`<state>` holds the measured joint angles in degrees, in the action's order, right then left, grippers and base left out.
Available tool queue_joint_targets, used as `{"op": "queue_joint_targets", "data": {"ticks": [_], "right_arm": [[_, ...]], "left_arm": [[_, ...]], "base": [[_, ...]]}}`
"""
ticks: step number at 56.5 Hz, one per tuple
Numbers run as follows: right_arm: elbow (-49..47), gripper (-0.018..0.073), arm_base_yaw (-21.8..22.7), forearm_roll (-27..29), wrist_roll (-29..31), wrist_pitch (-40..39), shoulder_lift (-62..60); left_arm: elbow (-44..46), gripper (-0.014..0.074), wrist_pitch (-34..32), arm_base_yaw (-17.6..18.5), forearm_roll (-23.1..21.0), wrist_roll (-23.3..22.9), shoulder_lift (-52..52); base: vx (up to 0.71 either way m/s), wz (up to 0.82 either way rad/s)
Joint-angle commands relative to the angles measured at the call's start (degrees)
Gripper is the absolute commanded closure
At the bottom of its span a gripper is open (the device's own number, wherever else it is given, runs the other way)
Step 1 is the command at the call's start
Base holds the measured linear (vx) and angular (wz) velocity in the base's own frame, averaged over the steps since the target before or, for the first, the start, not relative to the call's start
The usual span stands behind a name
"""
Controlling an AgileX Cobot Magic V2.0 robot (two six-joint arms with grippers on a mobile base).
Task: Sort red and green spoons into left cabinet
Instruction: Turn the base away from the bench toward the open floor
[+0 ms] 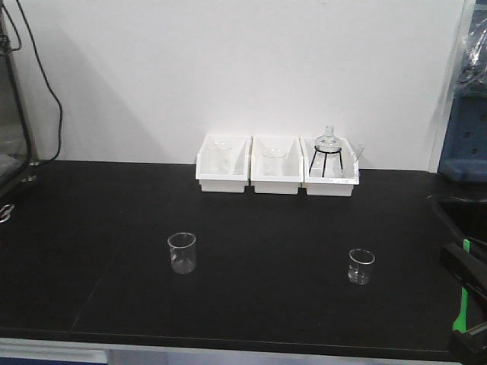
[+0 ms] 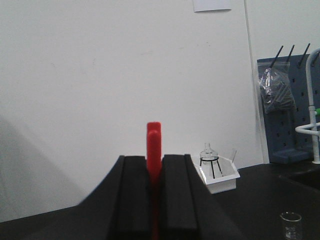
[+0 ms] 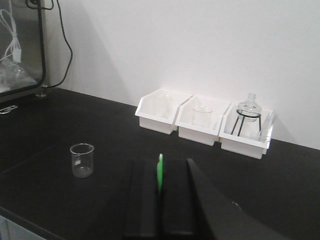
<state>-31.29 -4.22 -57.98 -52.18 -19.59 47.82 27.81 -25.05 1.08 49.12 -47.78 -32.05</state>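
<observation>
Above black bench [image 1: 266,304], left tool [image 2: 155,161] clamps red spoon [image 2: 153,137], right tool [image 3: 160,162] clamps green spoon [image 3: 159,177]

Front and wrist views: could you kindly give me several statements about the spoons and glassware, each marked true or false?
1. The left gripper is shut on the slim red plastic spoon. True.
2. The right gripper is empty. False: it grips the slim green plastic spoon.
3. Three white plastic bins stand in a row by the white wall. True.
4. The round glass flask sits in the leftmost bin. False: it sits in the rightmost bin.
</observation>
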Motion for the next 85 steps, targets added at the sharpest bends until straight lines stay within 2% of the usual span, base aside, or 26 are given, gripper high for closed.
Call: {"op": "queue_joint_targets", "data": {"ticks": [1, 85], "right_arm": [[-1.72, 0.0565, 0.17, 0.96, 0.17, -2.35, -0.55], [-1.72, 0.0565, 0.17, 0.96, 0.17, -2.35, -0.55]], "left_arm": [[1.67, 0.0566, -2.38, 0.06, -1.81, -0.55, 0.05], [1.67, 0.0566, -2.38, 0.06, -1.81, -0.55, 0.05]], "base": [[-0.17, 0.26], [-0.08, 0.46]]}}
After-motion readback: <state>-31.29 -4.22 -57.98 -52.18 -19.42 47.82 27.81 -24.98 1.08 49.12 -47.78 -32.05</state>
